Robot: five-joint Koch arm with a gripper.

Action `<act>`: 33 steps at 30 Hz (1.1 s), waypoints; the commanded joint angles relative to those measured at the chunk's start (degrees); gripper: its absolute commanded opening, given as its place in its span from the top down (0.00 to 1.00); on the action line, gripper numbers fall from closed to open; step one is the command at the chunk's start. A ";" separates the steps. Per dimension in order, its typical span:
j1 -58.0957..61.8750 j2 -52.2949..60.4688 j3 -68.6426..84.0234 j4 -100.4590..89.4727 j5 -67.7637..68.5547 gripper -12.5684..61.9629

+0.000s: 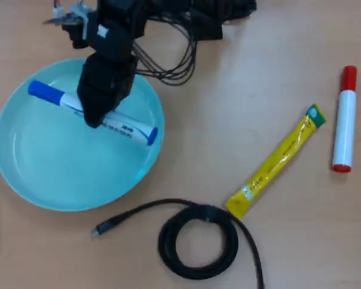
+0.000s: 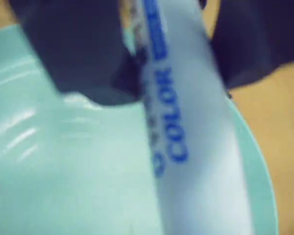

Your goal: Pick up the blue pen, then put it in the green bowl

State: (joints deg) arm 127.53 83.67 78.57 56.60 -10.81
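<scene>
Hanging over the green bowl [image 1: 42, 174], the gripper [image 1: 96, 117] pinches the blue pen [image 1: 126, 127] around its middle, a dark jaw on either side in the wrist view. The pen [image 2: 196, 147] lies slantwise above the bowl's [image 2: 63, 186] upper part, cap toward the left in the overhead view.

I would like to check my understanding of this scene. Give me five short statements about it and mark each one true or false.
1. The blue pen is over the green bowl. True.
2. The red-capped marker lies inside the bowl. False: it lies on the table, at the far right of the overhead view.
3. The end effector is positioned at the pen's barrel. True.
4. The yellow sachet lies between the bowl and the red-capped marker in the overhead view. True.
5. The coiled black cable rests in the bowl. False: it lies on the table, outside the rim.
</scene>
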 commanded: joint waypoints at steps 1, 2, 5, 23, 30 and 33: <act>1.76 -0.62 -2.55 -5.54 1.41 0.91; 2.11 -1.32 -1.67 -5.63 1.76 0.91; 3.87 -2.99 0.18 -5.80 3.43 0.91; 6.24 -6.15 4.39 -5.19 3.25 0.90; 5.98 -6.15 4.13 -5.10 3.69 0.91; 5.98 -6.24 4.66 -5.27 3.87 0.90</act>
State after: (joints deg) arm 133.42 76.99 85.78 54.84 -7.47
